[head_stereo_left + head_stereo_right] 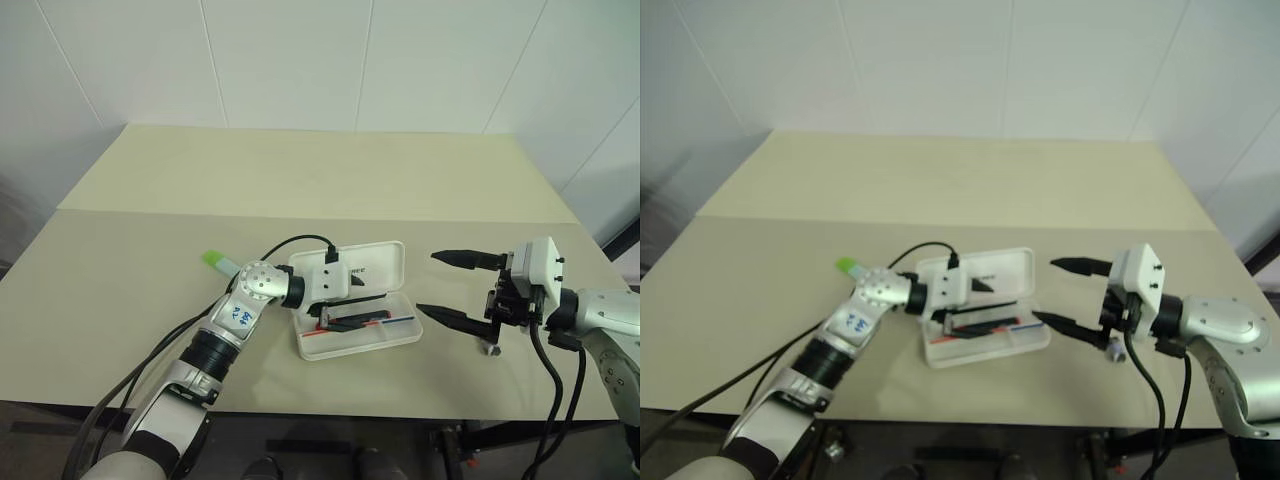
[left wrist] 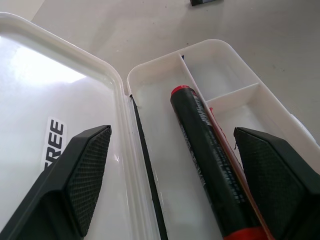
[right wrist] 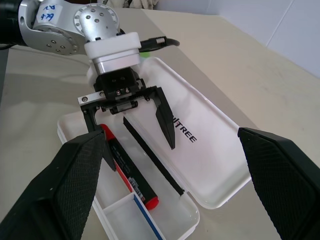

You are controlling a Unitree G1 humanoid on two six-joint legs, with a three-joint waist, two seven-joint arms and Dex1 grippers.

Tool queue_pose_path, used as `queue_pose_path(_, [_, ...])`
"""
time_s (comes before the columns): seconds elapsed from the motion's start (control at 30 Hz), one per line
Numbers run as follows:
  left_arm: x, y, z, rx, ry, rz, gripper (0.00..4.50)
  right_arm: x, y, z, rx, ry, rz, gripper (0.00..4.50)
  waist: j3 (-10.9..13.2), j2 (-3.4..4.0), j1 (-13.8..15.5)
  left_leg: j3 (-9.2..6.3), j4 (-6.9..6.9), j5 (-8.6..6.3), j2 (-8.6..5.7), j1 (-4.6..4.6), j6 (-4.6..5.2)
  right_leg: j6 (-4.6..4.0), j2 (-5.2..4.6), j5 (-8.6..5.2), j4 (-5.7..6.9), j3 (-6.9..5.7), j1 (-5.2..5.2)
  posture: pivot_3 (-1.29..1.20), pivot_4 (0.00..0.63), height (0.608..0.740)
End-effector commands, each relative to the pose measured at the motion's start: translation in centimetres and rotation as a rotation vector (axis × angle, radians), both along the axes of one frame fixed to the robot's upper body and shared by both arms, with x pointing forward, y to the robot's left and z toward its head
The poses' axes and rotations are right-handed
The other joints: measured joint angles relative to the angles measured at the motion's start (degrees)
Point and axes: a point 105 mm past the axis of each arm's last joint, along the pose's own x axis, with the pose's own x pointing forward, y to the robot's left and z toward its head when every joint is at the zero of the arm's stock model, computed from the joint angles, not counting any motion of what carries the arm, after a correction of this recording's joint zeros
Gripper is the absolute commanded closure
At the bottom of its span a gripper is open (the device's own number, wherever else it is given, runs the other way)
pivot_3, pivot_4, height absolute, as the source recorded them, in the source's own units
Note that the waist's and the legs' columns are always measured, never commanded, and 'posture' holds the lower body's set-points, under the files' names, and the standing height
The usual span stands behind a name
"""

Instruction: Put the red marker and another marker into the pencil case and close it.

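Red marker: slim red-and-black marker (image 3: pixel 127 168) lies lengthwise in the white hard-plastic pencil case (image 1: pixel 398 331), parallel to its long walls.
Left gripper (image 3: pixel 136 127): fingers spread, one either side of marker, not gripping.
Right gripper (image 1: pixel 445 285): fingers wide apart, empty, beside case's end.

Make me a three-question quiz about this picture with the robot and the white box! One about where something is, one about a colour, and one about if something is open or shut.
1. Where is the red marker?
A. lying inside the pencil case
B. on the table beside the case
C. held up in the air

2. What colour is the tip of the marker lying on the table behind the left arm?
A. blue
B. bright green
C. orange

3. How is the case's lid?
A. shut tight
B. taken off and gone
C. open, laid back

Answers:
1. A, the right wrist view shows it lying in the long compartment, below the open left gripper.
2. B, its end shows bright green in the head views.
3. C, the lid lies back with its lettering showing beside the tray.
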Motion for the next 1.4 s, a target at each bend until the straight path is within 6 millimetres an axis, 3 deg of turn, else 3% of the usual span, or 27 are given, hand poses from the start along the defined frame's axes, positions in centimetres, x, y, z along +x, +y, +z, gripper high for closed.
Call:
queue_pose_path(0.03, [-0.6, -0.6, 1.4, -0.051, -0.055, -0.046, 0.29, -0.1, 0.4, 0.6, 0.004, -0.046, 0.017, 0.0, 0.0, 0.0, 0.0, 0.0, 0.0, 0.0, 0.0, 0.0, 0.0, 0.0, 0.0, 0.0, 0.0, 0.0, 0.0, 0.0, 0.15, 0.74])
queue_pose_path(0.4, [-1.6, -1.3, 2.9, -0.16, -0.086, -0.108, 0.29, 0.0, 0.5, 0.1, 0.016, -0.042, 0.007, 0.0, 0.0, 0.0, 0.0, 0.0, 0.02, 0.0, 0.0, 0.0, 0.0, 0.0, 0.0, 0.0, 0.03, 0.0, 0.0, 0.0, 0.15, 0.74])
queue_pose_path(0.43, [-1.9, -1.2, 3.1, -0.168, -0.078, -0.122, 0.14, 0.0, 0.4, 0.0, 0.016, -0.041, 0.007, 0.0, 0.0, 0.0, 0.0, 0.0, 0.02, 0.0, 0.0, 0.0, 0.0, 0.0, 0.0, 0.0, 0.03, 0.0, 0.0, 0.0, 0.15, 0.74])
queue_pose_path(0.7, [-4.7, 1.5, 5.6, -0.225, -0.074, -0.235, 0.14, 0.5, -0.2, -0.1, 0.009, -0.036, 0.002, 0.0, -0.01, 0.02, -0.19, 0.01, 0.03, 0.0, 0.01, 0.05, 0.0, -0.02, 0.0, -0.01, 0.1, 0.01, 0.0, 0.0, 0.15, 0.74])
queue_pose_path(0.83, [-5.2, 3.0, 7.3, -0.292, -0.097, -0.178, 0.14, 0.7, -0.3, -0.2, 0.006, -0.034, 0.006, 0.0, -0.01, 0.02, -0.13, 0.0, 0.06, 0.01, 0.02, 0.06, 0.01, -0.06, 0.0, -0.03, 0.16, 0.0, 0.01, 0.0, 0.15, 0.74])
queue_pose_path(1.0, [-5.6, 6.1, 10.4, -0.526, -0.096, 0.032, 0.14, 0.9, -0.2, -0.4, 0.007, -0.028, 0.018, 0.0, -0.01, 0.02, -0.28, -0.03, 0.08, 0.01, 0.04, 0.06, 0.01, -0.06, 0.01, -0.04, 0.2, -0.01, 0.01, 0.0, 0.15, 0.74])
queue_pose_path(1.2, [-6.3, 10.6, 10.6, -0.533, -0.067, 0.202, 0.14, 1.0, -0.1, 0.1, 0.021, -0.023, 0.061, 0.0, -0.01, 0.02, -0.76, -0.02, 0.08, 0.01, 0.07, 0.13, 0.01, -0.21, 0.03, -0.14, 0.32, -0.03, 0.01, 0.0, 0.15, 0.74])
queue_pose_path(1.27, [-5.0, 12.6, 10.7, -0.548, -0.103, 0.329, 0.14, 0.8, 0.0, 0.3, 0.023, -0.014, 0.089, 0.0, -0.01, 0.02, -0.73, -0.02, 0.13, 0.02, 0.07, 0.12, 0.0, -0.44, 0.04, -0.27, 0.3, -0.02, 0.01, 0.0, 0.15, 0.74])
queue_pose_path(1.4, [-1.1, 18.0, 9.8, -0.571, -0.153, 0.764, 0.14, 0.7, 0.6, 1.5, 0.047, -0.022, 0.13, 0.0, -0.01, 0.02, -0.68, -0.02, 0.34, 0.02, 0.06, 0.12, 0.0, -0.84, 0.03, -0.49, 0.29, -0.01, 0.11, 0.0, 0.15, 0.74])
